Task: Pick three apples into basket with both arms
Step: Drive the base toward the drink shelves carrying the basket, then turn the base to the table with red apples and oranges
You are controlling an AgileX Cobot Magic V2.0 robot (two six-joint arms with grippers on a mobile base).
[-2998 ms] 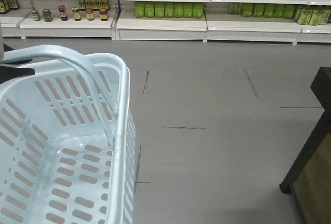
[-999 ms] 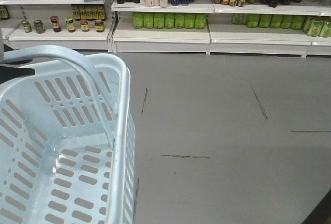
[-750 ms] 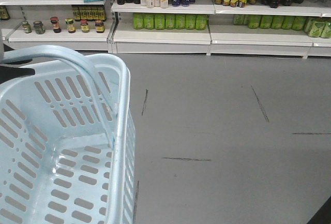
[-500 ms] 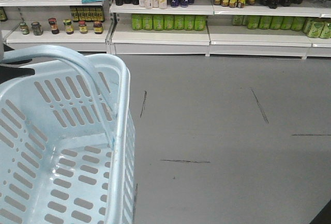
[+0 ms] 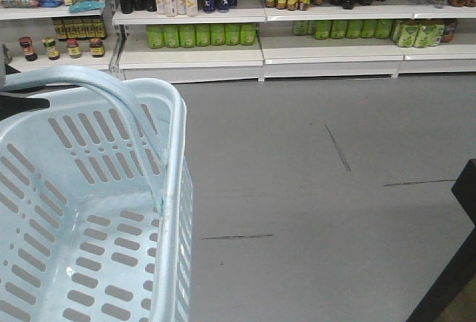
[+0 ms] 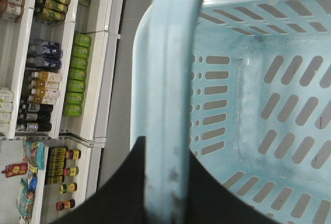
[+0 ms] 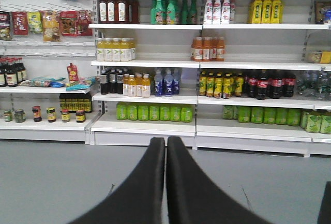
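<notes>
Left gripper [image 6: 164, 150]: black fingers clenched on the hoop handle [image 6: 170, 53] of the basket [image 6: 232, 79]. The handle ran between the two fingers and touched both.

Right gripper [image 7: 165, 144]: fingers pressed together tip to tip with nothing between them, pointed toward the shelving [image 7: 150, 97].

Basket position: lower left of the front view, handle [image 5: 111, 91] arched over the open top. Its slotted walls and bottom were visible. Its right rim [image 5: 177, 188] bordered bare floor.

Room for moving: the grey floor [image 5: 312, 210] lay open from the basket's right rim out to the shelving. It was marked only by thin dark scuff lines [image 5: 337, 147].

Far boundary: the shelving spanned the whole width of both the front and right-wrist views, its lowest board meeting the floor. A row of green bottles [image 5: 201, 35] stood on the bottom shelf, small jars [image 5: 74, 47] to their left and rows of other bottles above.

Obstruction: a dark furniture corner [image 5: 465, 195] intruded at the lower right of the front view, well apart from the basket.
</notes>
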